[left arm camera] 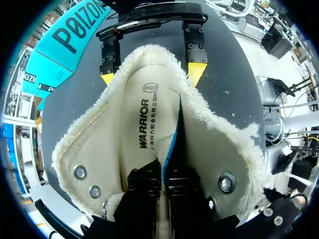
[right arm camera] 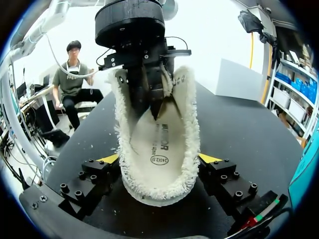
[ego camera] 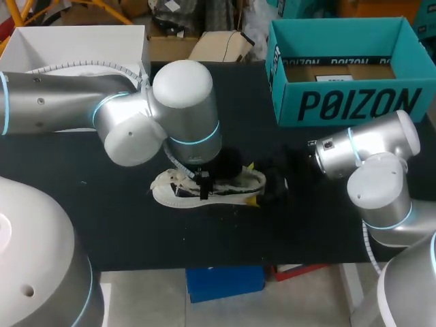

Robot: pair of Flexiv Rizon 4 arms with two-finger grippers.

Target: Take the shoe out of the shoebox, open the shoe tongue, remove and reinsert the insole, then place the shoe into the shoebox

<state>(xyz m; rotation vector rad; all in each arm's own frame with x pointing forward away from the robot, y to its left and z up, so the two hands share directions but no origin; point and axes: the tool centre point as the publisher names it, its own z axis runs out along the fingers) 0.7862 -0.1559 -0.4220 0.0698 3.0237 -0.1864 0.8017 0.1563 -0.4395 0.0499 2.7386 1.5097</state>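
Seen from above, the fleece-lined shoe lies near the middle of the dark bench. It is half hidden under the wrist of the left arm, and the left claw's black fingers can be made out there. The right arm comes in low from the right to the shoe's far end. The left wrist view looks straight down into the shoe, whose flaps are spread wide with metal eyelets showing. There the left claw has its black fingers close together, pinching the near end of the pale insole, and a blue edge shows just beside them. The right wrist view shows the right claw set wide, with a yellow tip pressed against the fleece on each side of the shoe, holding it. Only the head view shows the inside of the teal shoebox, which stands open at the bench's back right, well apart from the shoe. In it lies brown card with a white label. The box has large black lettering on its front, and the insole carries a line of dark print and an oval stamp.
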